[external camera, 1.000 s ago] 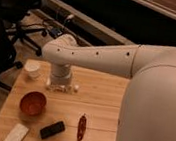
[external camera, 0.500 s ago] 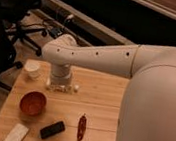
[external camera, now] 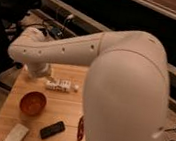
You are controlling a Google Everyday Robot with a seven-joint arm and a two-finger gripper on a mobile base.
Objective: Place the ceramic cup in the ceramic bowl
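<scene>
The gripper hangs well above the table just beyond the ceramic bowl, fingers spread wide and empty, while the ceramic cup is hidden — probably behind the arm — so a sideways reach could topple it.

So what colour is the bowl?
Reddish-orange, seen best in the camera view. The bowl sits on the table, with the gripper just behind it.
</scene>
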